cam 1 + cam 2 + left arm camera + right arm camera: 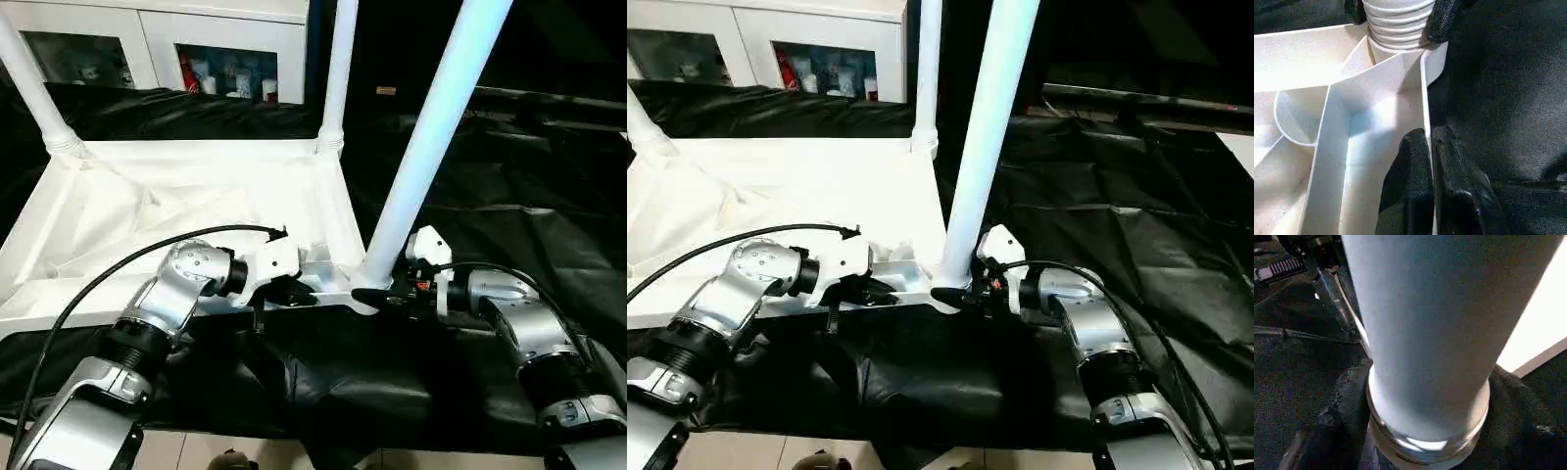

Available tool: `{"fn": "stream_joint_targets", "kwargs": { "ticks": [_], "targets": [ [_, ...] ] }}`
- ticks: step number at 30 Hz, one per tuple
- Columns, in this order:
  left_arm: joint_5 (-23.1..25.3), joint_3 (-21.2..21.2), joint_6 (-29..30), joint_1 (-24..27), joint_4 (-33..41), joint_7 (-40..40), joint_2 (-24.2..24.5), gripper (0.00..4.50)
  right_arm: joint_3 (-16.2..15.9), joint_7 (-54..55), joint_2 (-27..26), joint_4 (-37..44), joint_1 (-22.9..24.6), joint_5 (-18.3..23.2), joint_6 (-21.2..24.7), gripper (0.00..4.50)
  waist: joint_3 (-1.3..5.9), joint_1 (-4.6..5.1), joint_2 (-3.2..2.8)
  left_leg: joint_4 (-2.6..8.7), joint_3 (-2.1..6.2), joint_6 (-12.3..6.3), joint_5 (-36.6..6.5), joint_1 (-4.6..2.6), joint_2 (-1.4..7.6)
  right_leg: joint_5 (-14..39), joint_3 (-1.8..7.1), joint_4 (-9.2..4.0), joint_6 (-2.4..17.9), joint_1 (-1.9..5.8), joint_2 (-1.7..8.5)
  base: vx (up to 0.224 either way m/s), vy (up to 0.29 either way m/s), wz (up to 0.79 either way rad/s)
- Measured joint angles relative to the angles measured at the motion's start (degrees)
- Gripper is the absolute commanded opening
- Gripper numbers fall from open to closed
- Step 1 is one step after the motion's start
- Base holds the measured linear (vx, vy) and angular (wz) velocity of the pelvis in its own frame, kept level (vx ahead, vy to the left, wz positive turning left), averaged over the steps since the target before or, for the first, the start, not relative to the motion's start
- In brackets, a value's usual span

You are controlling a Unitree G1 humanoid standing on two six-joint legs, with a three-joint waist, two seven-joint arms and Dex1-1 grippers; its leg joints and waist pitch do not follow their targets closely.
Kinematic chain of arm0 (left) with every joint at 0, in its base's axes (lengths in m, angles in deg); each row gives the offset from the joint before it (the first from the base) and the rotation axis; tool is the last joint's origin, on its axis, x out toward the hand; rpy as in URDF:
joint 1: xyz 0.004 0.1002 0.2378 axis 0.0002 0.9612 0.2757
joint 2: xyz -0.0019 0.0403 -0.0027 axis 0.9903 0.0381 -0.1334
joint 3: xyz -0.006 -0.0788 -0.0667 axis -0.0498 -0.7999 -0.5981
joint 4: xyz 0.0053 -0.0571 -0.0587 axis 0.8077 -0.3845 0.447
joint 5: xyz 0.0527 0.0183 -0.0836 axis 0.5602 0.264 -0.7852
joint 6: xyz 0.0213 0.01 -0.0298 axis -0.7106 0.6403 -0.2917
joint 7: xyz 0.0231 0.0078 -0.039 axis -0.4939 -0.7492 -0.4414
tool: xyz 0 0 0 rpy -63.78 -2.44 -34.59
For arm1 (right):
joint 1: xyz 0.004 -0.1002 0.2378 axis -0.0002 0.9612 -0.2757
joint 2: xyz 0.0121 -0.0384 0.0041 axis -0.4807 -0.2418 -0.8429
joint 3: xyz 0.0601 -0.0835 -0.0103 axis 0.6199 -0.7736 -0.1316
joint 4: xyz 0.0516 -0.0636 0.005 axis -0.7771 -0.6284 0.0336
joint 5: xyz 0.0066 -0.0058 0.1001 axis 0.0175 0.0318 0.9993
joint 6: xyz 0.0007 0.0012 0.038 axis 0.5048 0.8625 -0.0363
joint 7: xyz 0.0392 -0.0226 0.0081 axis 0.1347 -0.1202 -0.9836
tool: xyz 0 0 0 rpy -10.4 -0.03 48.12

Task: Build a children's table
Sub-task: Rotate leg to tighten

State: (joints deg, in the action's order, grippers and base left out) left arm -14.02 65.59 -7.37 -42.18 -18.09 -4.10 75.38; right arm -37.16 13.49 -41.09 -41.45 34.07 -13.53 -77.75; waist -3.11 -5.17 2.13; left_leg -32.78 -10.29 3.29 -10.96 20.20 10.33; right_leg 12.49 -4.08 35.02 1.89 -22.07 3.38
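Three legs cropped above tabletop

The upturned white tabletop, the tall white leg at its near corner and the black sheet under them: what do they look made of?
The upturned white tabletop looks like moulded plastic, matt to slightly glossy: thin ribs and a round socket. The tall white leg seems a smooth plastic tube with a soft sheen and a ridged end. The black sheet looks like creased plastic film or coated fabric; which one is unclear.

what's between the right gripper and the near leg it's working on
Nothing visible. The right gripper has its black fingers on either side of the near leg at its base, where it stands in the tabletop corner socket.
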Motion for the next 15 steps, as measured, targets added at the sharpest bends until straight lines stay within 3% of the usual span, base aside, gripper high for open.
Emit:
{"fn": "stream_joint_targets", "kwargs": {
  "ticks": [9,12,15],
  "targets": [
    [0.4,0.02,0.06,0.09,-0.03,-0.65,0.07,0.0,0.35,1.65,-0.68,1.52,1.14,0.31,1.64,2.75,0.02,0.02,0.07,-0.04,0.0,0.0,0.01,-0.04,0.0,0.0,0.01,0.1,0.0,0.01,0.0,0.0,0.0,0.0],
    [3.09,0.14,1.68,-2.52,-4.43,-8.2,-2.87,0.0,2.67,12.59,-4.54,-0.98,0.31,-0.84,3.3,2.75,0.09,0.09,0.19,-0.08,0.01,0.29,0.05,-0.26,0.0,-0.09,0.03,0.22,0.08,0.2,0.01,0.0,0.0,0.0],
    [5.06,-0.17,5.71,-6.4,-9.5,-16.29,-6.8,0.0,7.51,29.32,-11.48,-7.21,-3.56,-0.68,4.65,2.75,0.14,0.68,0.27,-0.16,0.03,0.46,0.25,-0.38,0.0,-0.25,0.07,0.12,-0.05,0.23,0.01,-0.04,0.001,-0.03]
  ]
}}
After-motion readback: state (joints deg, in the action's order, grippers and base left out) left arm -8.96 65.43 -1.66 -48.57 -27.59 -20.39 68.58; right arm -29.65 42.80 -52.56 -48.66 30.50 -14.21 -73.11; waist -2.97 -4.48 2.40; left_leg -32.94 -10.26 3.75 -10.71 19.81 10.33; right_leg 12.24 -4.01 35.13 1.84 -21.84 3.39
